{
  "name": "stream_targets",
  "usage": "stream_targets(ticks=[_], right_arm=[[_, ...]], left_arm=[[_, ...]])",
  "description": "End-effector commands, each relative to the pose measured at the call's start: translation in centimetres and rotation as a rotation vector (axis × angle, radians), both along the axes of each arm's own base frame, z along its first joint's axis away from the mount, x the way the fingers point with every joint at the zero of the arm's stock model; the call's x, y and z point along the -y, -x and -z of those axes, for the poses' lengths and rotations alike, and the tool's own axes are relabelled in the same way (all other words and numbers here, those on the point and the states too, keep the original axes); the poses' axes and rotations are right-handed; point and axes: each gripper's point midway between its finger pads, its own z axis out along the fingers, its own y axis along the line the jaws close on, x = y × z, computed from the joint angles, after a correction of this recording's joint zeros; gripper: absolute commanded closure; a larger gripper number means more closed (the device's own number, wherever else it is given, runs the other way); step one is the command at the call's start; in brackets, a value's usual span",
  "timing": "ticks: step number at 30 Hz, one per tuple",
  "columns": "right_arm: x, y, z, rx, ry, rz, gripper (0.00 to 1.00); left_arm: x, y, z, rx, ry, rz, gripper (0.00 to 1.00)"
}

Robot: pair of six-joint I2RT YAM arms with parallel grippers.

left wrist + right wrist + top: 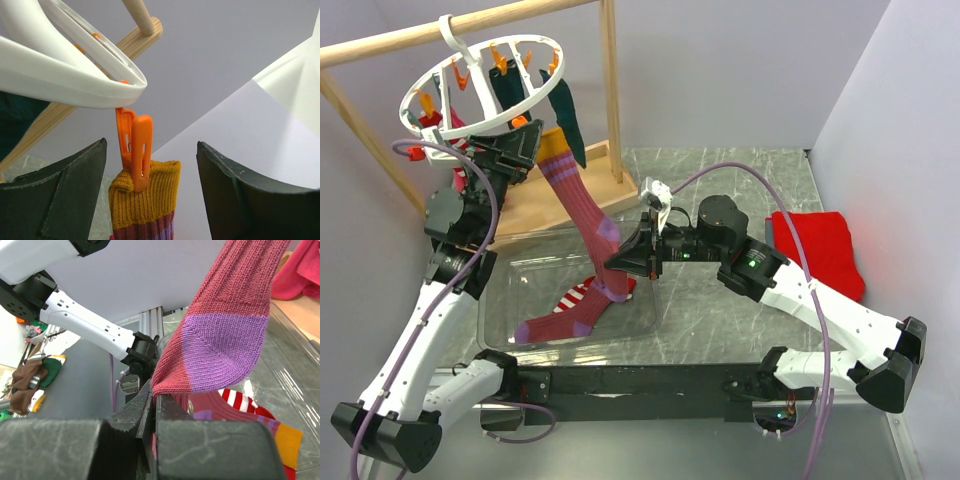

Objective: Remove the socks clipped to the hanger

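Right tool (156,407) is clamped shut on the maroon sock (578,200) just below its purple heel. The sock runs slantwise up to the hanger (485,85). Left tool (150,170) stands open, its fingers (55,195) on either side of the orange clip (137,150) that pinches the sock's orange cuff. Teal socks (567,125) hang from the ring. A striped sock (582,293) lies in the clear tub (505,275) on the worktop (740,180).

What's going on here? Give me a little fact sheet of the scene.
Hanger: white ring on wooden rail
Left gripper: open, either side of the orange clip
Clip holds: orange cuff of the maroon sock
Right gripper: shut on that sock lower down
Tray: striped sock, another maroon sock
Still clipped: dark teal sock
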Motion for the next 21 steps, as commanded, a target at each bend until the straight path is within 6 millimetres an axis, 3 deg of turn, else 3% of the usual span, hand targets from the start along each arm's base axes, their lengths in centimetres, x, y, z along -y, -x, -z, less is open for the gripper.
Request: stream_targets(ticks=[1,21], right_arm=[[0.9,1.4,-3.6,0.058,-0.069,-0.044,1.0],[1.0,1.6,-3.2,0.053,-0.055,-0.057,1.0]], left_arm=[[-0.5,1.1,-1.8,0.087,0.059,0.013,0.23],[-1.7,0.2,-2.0,0.077,0.123,-0.025,0.37]])
